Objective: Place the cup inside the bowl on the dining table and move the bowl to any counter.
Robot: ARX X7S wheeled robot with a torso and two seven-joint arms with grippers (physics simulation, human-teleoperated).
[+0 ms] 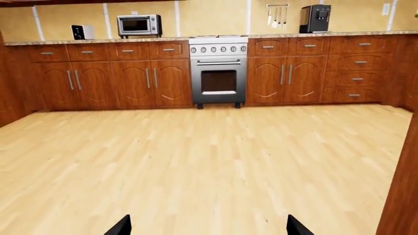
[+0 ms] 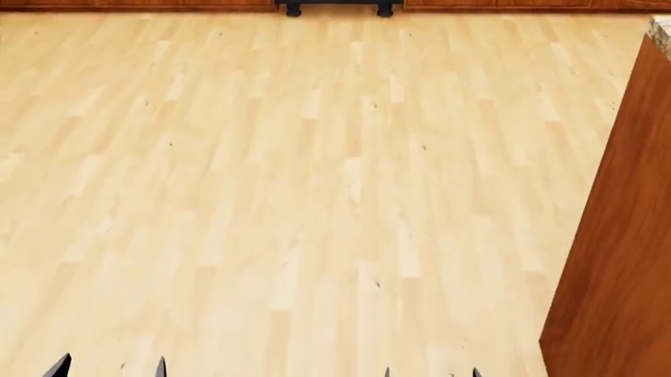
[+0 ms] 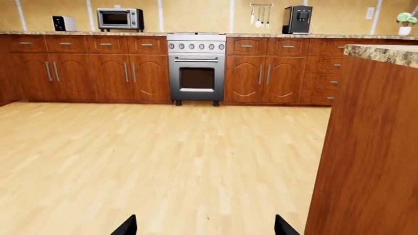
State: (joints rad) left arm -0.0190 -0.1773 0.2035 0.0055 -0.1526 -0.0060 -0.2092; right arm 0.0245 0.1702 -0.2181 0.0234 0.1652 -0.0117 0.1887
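The cup and the bowl are out of view in all three views. The counter (image 1: 98,40) runs along the far wall under a yellow backsplash and shows again in the right wrist view (image 3: 78,33). My left gripper (image 1: 207,228) is open over bare wooden floor, only its two dark fingertips (image 1: 120,226) showing. My right gripper (image 3: 205,228) is open too, with nothing between its fingertips (image 3: 127,226). Both grippers, left (image 2: 110,369) and right (image 2: 431,374), peek in at the head view's lower edge. I cannot tell whether the granite-topped unit at the right is the dining table.
A tall reddish-brown wooden side (image 3: 365,147) with a speckled granite top (image 3: 385,53) stands close on the right (image 2: 618,236). A steel oven (image 1: 218,68) sits mid-counter, with a toaster oven (image 1: 138,24), a coffee machine (image 1: 316,18) and wooden cabinets (image 1: 124,81). Light wood floor (image 2: 294,196) stretches ahead.
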